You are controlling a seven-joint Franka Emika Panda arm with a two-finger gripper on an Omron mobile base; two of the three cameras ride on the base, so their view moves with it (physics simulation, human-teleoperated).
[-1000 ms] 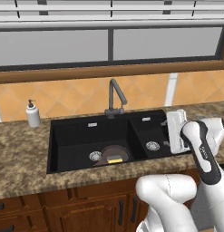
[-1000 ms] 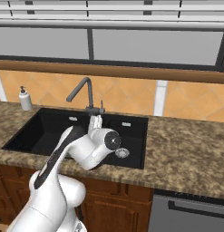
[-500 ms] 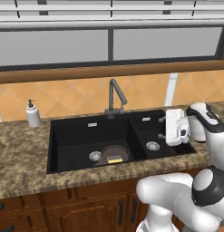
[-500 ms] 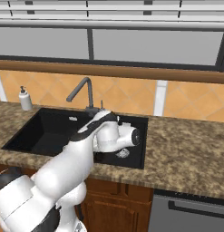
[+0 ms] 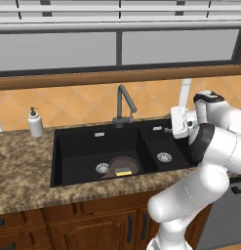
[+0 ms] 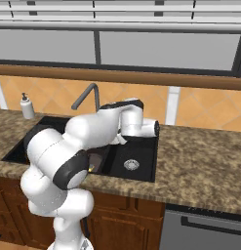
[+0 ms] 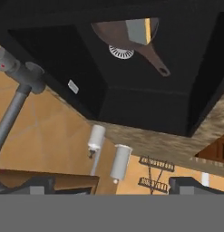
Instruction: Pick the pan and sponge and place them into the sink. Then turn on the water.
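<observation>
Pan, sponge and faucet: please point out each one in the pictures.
pan (image 5: 133,163), left base view, on its dark inner bottom beside the sponge.
sponge (image 5: 123,171), left base view, on its yellow body.
faucet (image 5: 123,105), left base view, on its upright neck.

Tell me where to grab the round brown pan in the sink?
Grip the round brown pan by its long handle, which juts clear of the yellow-and-grey sponge on it. Probably come from above: the black sink walls block the sides.

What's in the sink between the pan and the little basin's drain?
In the left base view, the sink's black divider wall stands between the pan and the small basin's drain.
</observation>
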